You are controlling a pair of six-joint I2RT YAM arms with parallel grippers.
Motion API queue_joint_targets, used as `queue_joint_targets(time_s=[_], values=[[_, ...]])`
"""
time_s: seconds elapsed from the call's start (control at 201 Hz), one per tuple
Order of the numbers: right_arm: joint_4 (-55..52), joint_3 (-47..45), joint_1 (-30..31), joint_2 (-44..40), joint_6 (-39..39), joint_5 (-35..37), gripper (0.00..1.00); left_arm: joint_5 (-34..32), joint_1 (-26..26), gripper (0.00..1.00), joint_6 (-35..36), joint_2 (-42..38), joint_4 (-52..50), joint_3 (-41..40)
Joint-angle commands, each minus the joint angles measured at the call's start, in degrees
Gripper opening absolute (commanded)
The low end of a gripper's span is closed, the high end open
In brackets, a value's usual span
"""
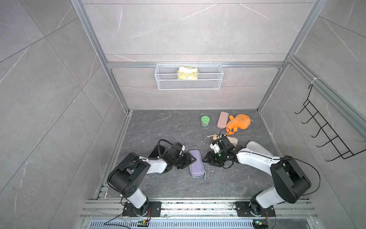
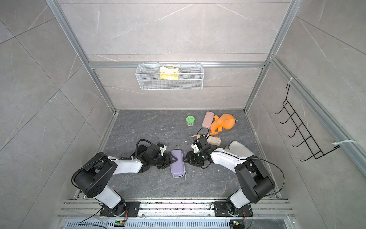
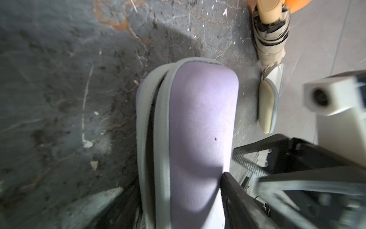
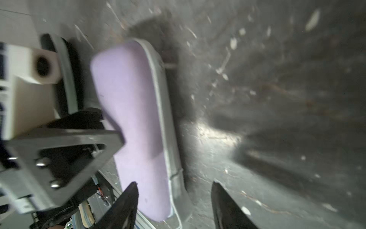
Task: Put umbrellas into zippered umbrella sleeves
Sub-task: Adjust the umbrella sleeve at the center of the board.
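Lilac case (image 1: 196, 163) lies flat near the middle of the table (image 1: 158, 126), lid down, long axis running away from the robot. The left wrist view shows a dark gap along its zip.

Left tool (image 1: 189, 161) is at the case's left side. Its fingers are parted with the case between them, and one finger (image 3: 233, 198) bears on the shell, which dents there. Cannot tell whether it truly clamps.

Right tool (image 1: 207, 159) is just beside the case's right side. Its fingers stand apart, holding nothing. In the right wrist view one fingertip (image 4: 130, 196) overlaps the case's end; cannot tell whether they touch.

Beige umbrella (image 1: 231, 139) lies on the table beyond the right tool, partly hidden by the arm. Cream case (image 1: 257, 147) lies open under the right arm, pale lining up. Black case (image 2: 141, 149) is partly hidden under the left arm.

At the far side of the table are a green jar (image 1: 205, 120), a pink case (image 1: 222, 119) and an orange plush toy (image 1: 238, 124), with the toy touching the pink case.
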Motion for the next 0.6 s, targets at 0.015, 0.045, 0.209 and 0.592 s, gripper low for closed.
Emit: queue_joint_targets(time_s=[0.015,0.045,0.209,0.592], values=[[4.2,-1.18,6.03,2.17,6.47,2.78,0.55,-0.6,0.07,0.63,6.21,-0.21,-10.45,4.33],[5.71,-0.81,7.96,2.95,8.15,3.09,0.53,-0.54,0.15,0.63,7.56,0.08,-12.54,5.43],[12.49,4.08,15.96,7.87,14.07,4.28,0.48,0.05,2.72,0.6,15.93,1.49,-23.19,10.84],[-5.74,4.77,12.13,-4.43,-12.19,21.03,0.6,2.89,5.21,0.59,24.06,3.34,-30.95,14.36]])
